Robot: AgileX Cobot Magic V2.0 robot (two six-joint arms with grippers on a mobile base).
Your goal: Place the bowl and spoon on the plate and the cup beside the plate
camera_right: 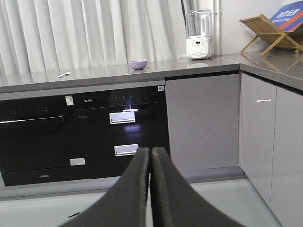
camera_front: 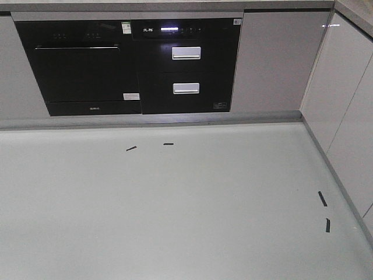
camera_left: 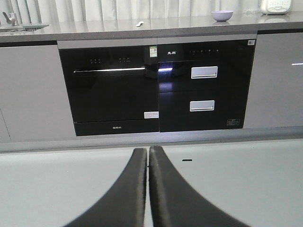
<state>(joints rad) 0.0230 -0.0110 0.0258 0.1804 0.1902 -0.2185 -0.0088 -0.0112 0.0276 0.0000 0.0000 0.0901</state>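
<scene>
- Both arms hang low over the pale floor point(camera_front: 175, 204), well short of the kitchen units. The left jaws are pressed tip to tip with nothing between them, and so are the right jaws.
- The lavender bowl point(camera_right: 138, 64) sits on the grey surface point(camera_right: 104, 73), far ahead of the right jaws and well above them. From the left jaws it is ahead, above and off to the right.
- The pale spoon point(camera_left: 139, 23) lies flat on the same surface, well apart from the bowl. It is almost straight ahead of and above the left jaws, and up to the left of the right jaws.
- I can't see the plate or the cup from anywhere, so where things should end up is unknown to me.
- Risks, as I judge them: the spoon is thin and lies flat, so jaws coming down on it could skid it away or scrape the surface.
- The glossy bowl may slip from a rim pinch.
- The white blender point(camera_right: 199, 35) stands beyond the bowl, to the right of the right jaws, and a wide sweep could knock it.
- A reach begun from this far back would fall short.
</scene>
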